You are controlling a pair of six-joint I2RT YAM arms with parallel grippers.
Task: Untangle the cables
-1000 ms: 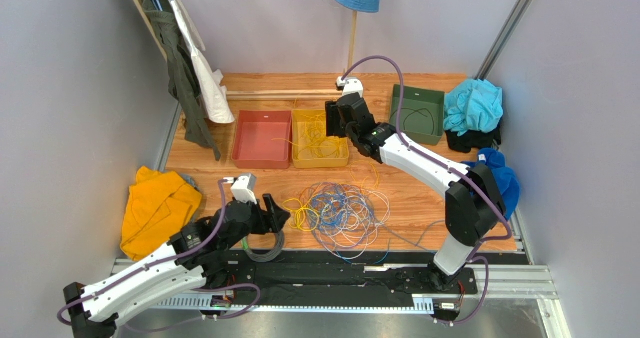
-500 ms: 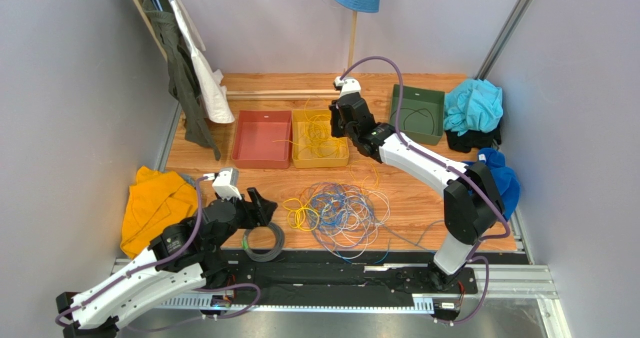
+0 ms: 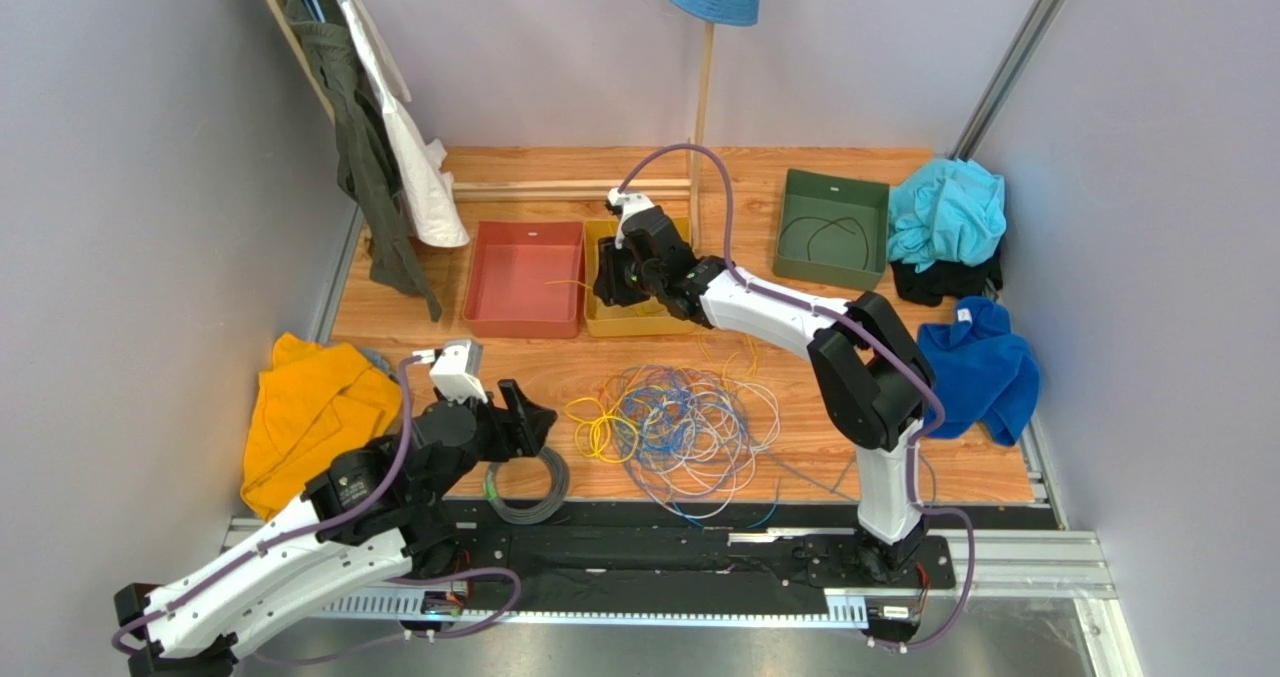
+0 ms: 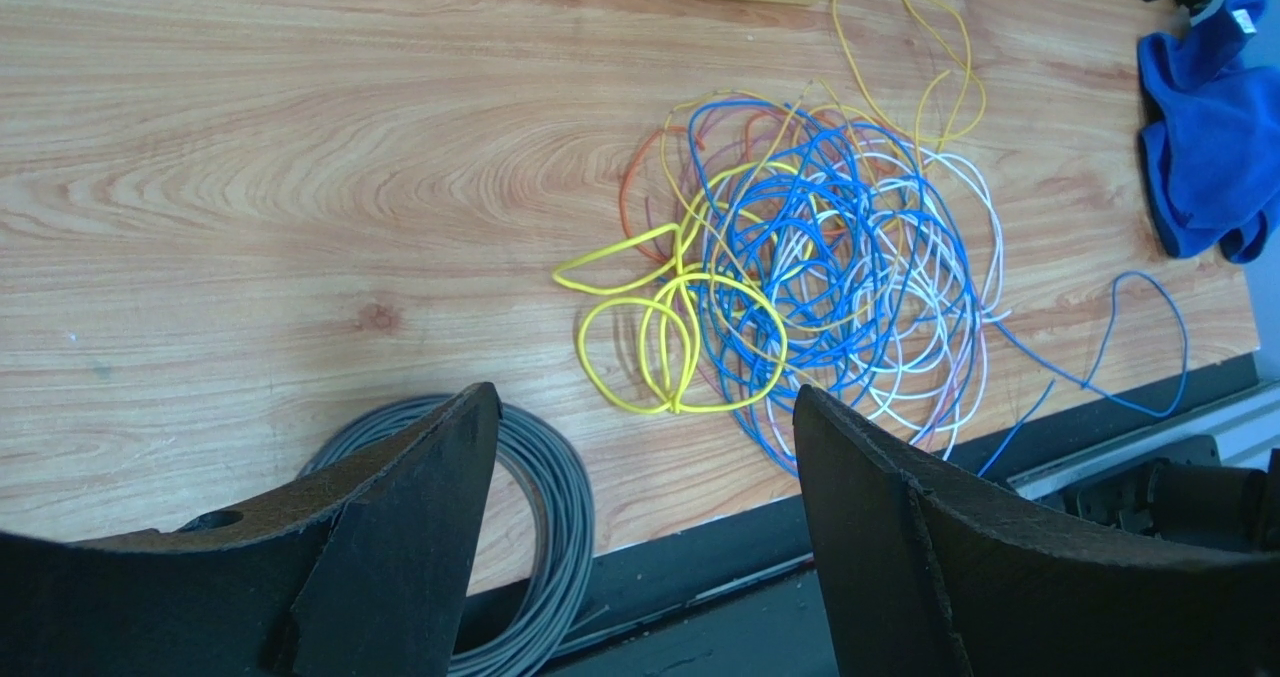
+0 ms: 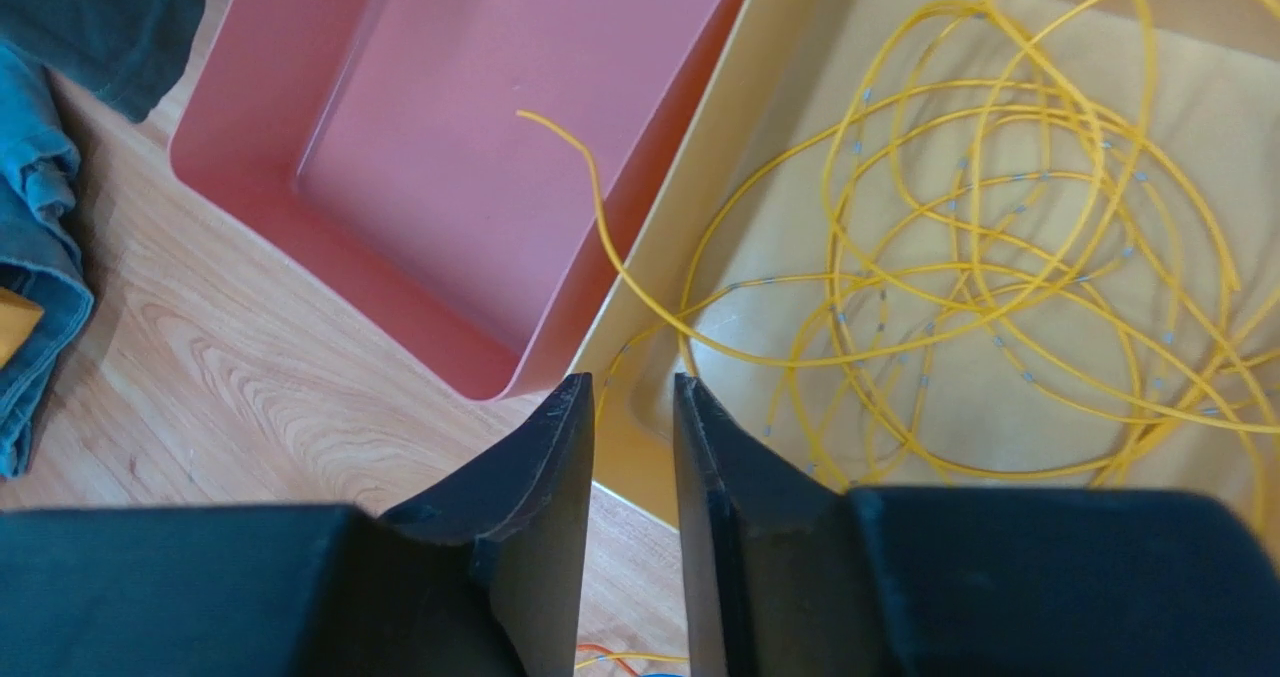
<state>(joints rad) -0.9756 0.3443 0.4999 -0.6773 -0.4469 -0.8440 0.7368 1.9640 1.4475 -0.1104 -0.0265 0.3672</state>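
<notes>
The cables [image 3: 676, 422] lie in a loose tangle of yellow, blue and pale wires on the wooden table, also seen in the left wrist view [image 4: 812, 272]. My left gripper [image 3: 526, 419] is open wide and empty [image 4: 643, 400], hovering left of the tangle, above the grey coil. My right gripper [image 3: 613, 280] hangs over the left rim of the yellow bin [image 3: 646, 325], its jaws a narrow gap apart [image 5: 631, 385] and nothing seen between them. Several yellow cables [image 5: 977, 227] lie in the yellow bin [image 5: 781, 47]. One end pokes over the red tray [image 5: 451, 137].
A neat grey coil [image 3: 526, 485] with a green tag lies at the front edge [image 4: 549, 497]. The red tray [image 3: 523, 277] sits left of the yellow bin; a green bin [image 3: 831, 227] at back right. An orange cloth [image 3: 308, 415] lies left, a blue cloth [image 3: 984, 370] right.
My right gripper has swung left from the yellow bin's right side to its left rim by the red tray. My left arm has drawn back a little to the left.
</notes>
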